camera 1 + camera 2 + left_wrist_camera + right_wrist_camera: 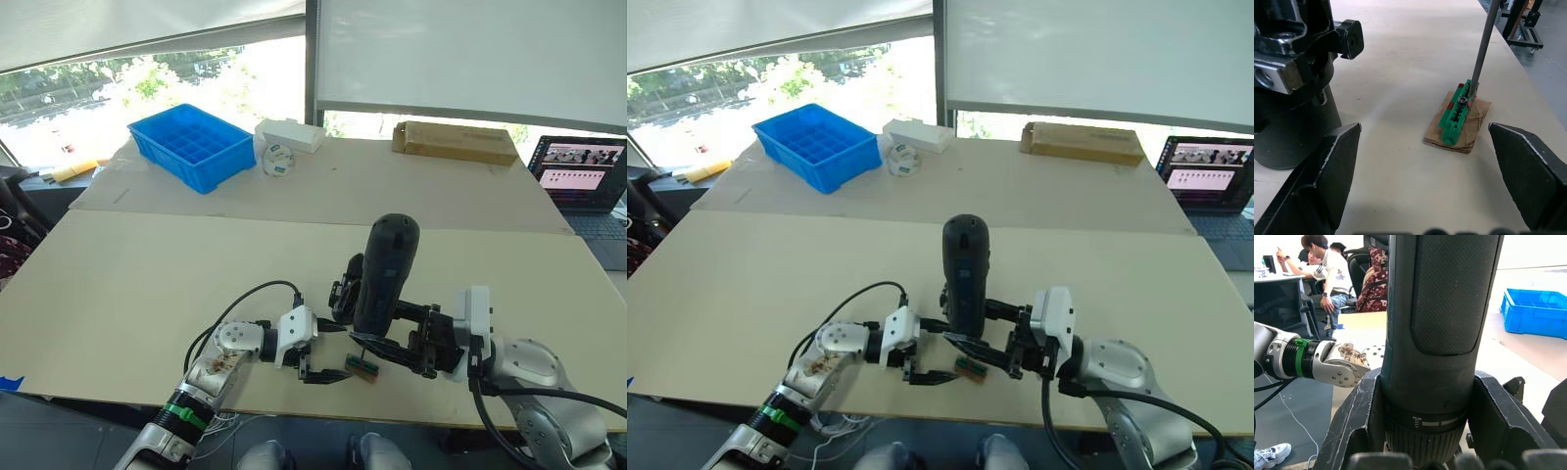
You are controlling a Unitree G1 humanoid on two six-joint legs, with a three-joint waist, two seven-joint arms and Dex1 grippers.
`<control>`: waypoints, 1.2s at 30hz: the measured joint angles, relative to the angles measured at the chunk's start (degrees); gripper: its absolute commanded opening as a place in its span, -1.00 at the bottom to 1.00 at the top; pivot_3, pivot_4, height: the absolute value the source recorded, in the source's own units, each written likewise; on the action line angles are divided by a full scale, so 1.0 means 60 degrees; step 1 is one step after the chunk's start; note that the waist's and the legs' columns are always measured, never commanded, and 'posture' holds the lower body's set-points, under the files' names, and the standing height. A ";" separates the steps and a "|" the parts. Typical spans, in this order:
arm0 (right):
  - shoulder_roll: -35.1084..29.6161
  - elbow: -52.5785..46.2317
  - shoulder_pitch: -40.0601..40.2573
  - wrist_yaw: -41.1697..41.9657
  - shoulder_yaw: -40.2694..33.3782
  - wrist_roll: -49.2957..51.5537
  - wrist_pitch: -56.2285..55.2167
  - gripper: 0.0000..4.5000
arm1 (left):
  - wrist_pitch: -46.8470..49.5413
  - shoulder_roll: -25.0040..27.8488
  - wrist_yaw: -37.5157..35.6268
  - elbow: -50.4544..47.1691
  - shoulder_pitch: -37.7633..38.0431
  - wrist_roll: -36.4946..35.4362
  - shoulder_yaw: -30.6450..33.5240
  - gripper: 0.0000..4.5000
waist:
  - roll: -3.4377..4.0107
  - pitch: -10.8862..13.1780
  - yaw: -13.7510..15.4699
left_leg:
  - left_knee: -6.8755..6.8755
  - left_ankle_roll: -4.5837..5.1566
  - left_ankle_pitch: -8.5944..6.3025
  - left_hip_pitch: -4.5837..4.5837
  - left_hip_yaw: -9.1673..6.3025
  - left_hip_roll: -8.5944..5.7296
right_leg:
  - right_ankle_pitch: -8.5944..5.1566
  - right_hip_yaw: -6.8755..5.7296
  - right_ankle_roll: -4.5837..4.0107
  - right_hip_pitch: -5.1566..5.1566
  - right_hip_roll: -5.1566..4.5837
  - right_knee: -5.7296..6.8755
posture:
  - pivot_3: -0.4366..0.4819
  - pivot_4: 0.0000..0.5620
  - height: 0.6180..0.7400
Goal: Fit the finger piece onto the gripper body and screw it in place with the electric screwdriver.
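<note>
— So, where is the electric screwdriver (387, 274)?

— Near the front edge of the counter (147, 284), standing almost upright. The right claw (1004, 354) holds it, black fingers closed around the lower part of its barrel. Its thin metal bit (1483, 46) points down, and the tip meets the top of a small green block (1457, 113) that lies on a scrap of tan card (1476, 125).

— And the gripper body?

— The gripper body (1290, 83) stands on the counter just behind the screwdriver, between the two arms. It is black and blocky on a round base. From the left wrist it sits well to one side of the green block, apart from it.

— What is the left claw doing?

— The left claw (326, 374) hangs low over the counter, fingers (1327, 181) spread wide, one on each side of the green block, holding nothing and touching neither the block nor the card.

— What else is around?

— Toward the far left of the counter is a blue compartment bin (191, 145). Beside it lie a white box (291, 134) and a small roll of tape (278, 160). A flat brown cardboard box (456, 142) rests by the window, and an open laptop (580, 176) sits at the far right. Past the left arm, the right wrist camera catches people seated at a desk.
</note>
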 measured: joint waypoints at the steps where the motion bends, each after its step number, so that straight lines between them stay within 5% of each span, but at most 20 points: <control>1: -0.0006 0.0000 0.0001 0.0004 -0.0001 -0.0007 -0.0001 -0.14 | -0.0011 -0.0004 -0.0003 0.0017 -0.0009 0.0000 0.0000 0.96 | 0.0000 0.0000 0.0002 | 0.0000 0.0000 0.0000 0.0000 0.0000 0.0000 | 0.0000 0.0000 0.0000 0.0000 0.0000 0.0000 | -0.05 -0.47 1.00; 36: 0.0019 0.0328 0.0134 0.0016 0.0020 -0.0282 -0.0422 -0.14 | -0.0154 -0.0017 -0.0007 0.0104 -0.0033 0.0000 -0.0029 0.96 | 0.0000 0.0000 0.0030 | -0.0005 0.0005 -0.0003 0.0000 -0.0003 0.0000 | -0.0002 -0.0001 0.0003 0.0001 -0.0002 -0.0006 | -0.05 -0.47 1.00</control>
